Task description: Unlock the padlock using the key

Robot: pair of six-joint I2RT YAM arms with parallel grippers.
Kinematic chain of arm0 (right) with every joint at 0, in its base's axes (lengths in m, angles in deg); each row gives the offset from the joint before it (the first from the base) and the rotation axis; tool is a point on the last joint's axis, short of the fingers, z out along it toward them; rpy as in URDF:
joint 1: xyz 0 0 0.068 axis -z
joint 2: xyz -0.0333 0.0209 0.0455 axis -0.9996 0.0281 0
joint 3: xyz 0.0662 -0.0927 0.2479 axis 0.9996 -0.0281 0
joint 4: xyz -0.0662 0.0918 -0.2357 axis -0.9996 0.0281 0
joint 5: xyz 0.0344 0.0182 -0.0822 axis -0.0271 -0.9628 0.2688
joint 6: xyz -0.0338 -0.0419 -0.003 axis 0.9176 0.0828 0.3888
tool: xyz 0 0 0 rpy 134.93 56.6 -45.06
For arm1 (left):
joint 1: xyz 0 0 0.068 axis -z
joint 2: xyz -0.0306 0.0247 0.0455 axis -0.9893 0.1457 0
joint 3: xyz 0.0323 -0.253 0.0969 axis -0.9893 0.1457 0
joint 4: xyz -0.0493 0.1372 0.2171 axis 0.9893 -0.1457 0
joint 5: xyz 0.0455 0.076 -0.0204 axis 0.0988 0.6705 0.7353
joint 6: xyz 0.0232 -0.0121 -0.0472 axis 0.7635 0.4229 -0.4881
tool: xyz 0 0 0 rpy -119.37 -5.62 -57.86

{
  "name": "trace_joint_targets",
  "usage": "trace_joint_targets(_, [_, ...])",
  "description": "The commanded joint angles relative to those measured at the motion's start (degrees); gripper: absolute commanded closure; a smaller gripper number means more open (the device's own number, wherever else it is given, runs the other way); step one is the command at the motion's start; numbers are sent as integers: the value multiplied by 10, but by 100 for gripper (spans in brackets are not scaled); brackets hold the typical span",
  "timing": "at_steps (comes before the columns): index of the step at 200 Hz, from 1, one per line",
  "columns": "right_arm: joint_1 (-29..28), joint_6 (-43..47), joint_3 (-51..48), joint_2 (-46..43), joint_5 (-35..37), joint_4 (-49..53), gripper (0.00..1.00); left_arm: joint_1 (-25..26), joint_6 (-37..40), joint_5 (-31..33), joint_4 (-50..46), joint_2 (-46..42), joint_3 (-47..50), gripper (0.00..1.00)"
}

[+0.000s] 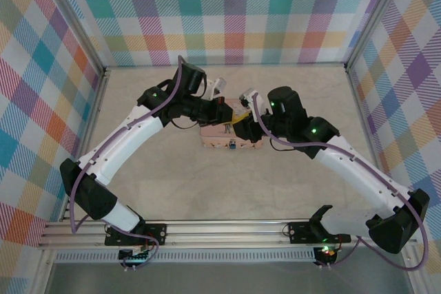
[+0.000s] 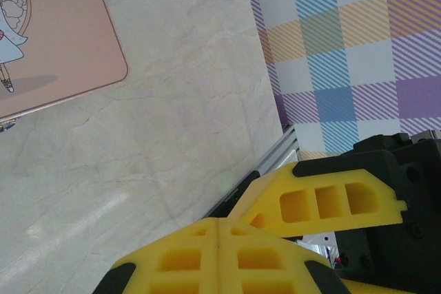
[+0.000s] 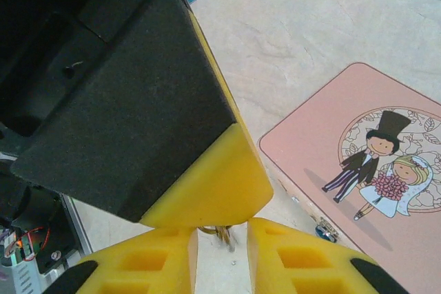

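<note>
The padlock (image 3: 324,229) is a tiny blue lock hanging on the latch at the edge of the pink tin (image 3: 358,135); from above, the padlock (image 1: 235,145) sits on the tin's near side. My left gripper (image 2: 218,239) is shut, its yellow pads pressed together. In the right wrist view one of its fingers (image 3: 213,184) comes in from above, and the key (image 3: 226,236) with its small ring hangs from under that tip. My right gripper (image 3: 222,251) is open, its fingers standing on either side of the dangling key without touching it. Both grippers meet well above the tin's far edge.
The pink tin (image 1: 213,141) with a cartoon couple lies mid-table on the pale marbled surface. Plaid walls and an aluminium frame (image 2: 272,160) close in the workspace. A yellow finger of the right gripper (image 2: 324,201) crosses close beside the left fingers.
</note>
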Motion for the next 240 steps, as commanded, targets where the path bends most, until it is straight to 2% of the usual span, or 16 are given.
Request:
trace_joint_targets(1, [-6,0,-6,-2,-26,-19,72,10,-4,-38,35,-3,-16,100])
trace_joint_targets(68, [-6,2,1,8,-43,-20,72,10,-7,-42,39,-5,-16,100])
trace_joint_targets(98, [-6,3,4,13,-50,-19,76,10,-14,-53,49,-3,-16,100])
trace_joint_targets(148, [-6,6,7,14,-50,-20,92,10,-21,-62,57,-3,-16,100])
trace_joint_targets(193, [-6,5,6,15,-47,-22,95,10,-22,-65,60,-3,-16,100])
trace_joint_targets(204, [-6,6,4,13,-52,-24,88,10,-22,-65,60,-3,-16,100])
trace_joint_targets(218, [-6,3,2,11,-47,-23,63,10,-18,-59,53,-3,-20,100])
trace_joint_targets(226, [-5,3,-3,8,-42,-24,59,10,-17,-59,52,-3,-22,100])
trace_joint_targets(240, [-6,1,-11,2,-40,-28,59,10,-16,-59,52,-2,-23,100])
